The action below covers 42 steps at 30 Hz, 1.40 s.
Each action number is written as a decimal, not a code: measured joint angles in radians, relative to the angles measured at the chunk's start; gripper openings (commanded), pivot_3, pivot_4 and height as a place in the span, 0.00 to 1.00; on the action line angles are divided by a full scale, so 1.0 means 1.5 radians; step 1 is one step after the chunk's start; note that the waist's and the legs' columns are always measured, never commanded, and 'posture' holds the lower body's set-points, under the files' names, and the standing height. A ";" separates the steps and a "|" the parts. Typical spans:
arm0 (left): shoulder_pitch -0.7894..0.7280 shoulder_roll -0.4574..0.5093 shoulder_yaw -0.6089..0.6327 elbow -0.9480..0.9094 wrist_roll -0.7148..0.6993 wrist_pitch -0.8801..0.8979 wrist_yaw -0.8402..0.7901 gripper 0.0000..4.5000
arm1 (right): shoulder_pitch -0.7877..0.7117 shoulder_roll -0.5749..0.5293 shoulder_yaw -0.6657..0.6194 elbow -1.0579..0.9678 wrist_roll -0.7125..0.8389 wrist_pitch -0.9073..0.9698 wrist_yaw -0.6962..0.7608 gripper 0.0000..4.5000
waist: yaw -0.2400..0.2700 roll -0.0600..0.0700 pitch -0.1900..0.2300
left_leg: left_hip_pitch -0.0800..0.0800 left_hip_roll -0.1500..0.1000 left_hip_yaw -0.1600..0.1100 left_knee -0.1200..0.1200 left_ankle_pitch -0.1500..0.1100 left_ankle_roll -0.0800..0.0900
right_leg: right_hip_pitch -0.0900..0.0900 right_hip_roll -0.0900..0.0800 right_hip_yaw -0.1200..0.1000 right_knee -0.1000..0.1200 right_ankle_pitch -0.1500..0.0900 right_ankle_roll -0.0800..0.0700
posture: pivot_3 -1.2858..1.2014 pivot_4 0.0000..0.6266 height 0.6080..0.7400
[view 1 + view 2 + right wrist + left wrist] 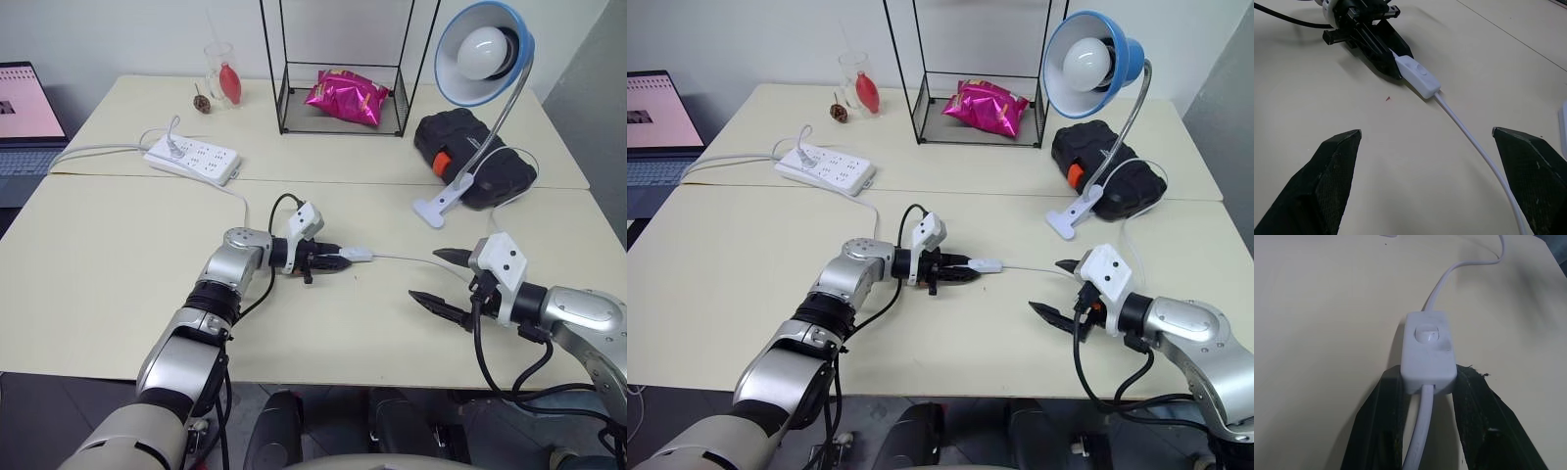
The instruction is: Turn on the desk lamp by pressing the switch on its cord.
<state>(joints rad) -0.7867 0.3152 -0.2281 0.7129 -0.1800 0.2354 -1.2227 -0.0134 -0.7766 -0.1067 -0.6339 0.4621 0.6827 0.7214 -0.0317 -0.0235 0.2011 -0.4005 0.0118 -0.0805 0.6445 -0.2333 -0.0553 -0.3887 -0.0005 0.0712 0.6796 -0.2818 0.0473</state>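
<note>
Your left hand (333, 262) gripped the switch (358, 255) by its sides on the surface (118, 255); your right hand (446, 279), released, should have pressed the rocker squarely.

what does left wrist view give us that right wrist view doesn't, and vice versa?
Left wrist only: the rocker button on top of the switch, close up, with the left gripper's fingers clamped on its near end.

Right wrist only: the left gripper from outside, and the right gripper open above bare table.

Both: the switch, the cord running away from it, and the table surface.
</note>
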 measured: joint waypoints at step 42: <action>0.177 -0.024 0.053 -0.374 -0.010 -0.040 0.241 0.24 | -0.168 0.577 -0.076 0.206 0.498 0.144 -0.630 1.00 | -0.003 0.001 0.000 | 0.000 0.001 0.000 -0.001 0.000 0.000 | -0.001 0.001 0.000 0.000 0.001 0.000 | 0.52 0.24 1.00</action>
<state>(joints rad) -0.5213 0.2789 -0.1489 0.1526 -0.1948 0.1758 -0.8613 -0.2658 0.0887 -0.2207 -0.3255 1.2089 0.8983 -0.2234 -0.0363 -0.0226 0.2006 -0.4005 0.0129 -0.0811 0.6423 -0.2331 -0.0549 -0.3898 0.0004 0.0717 0.6798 -0.2804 0.0479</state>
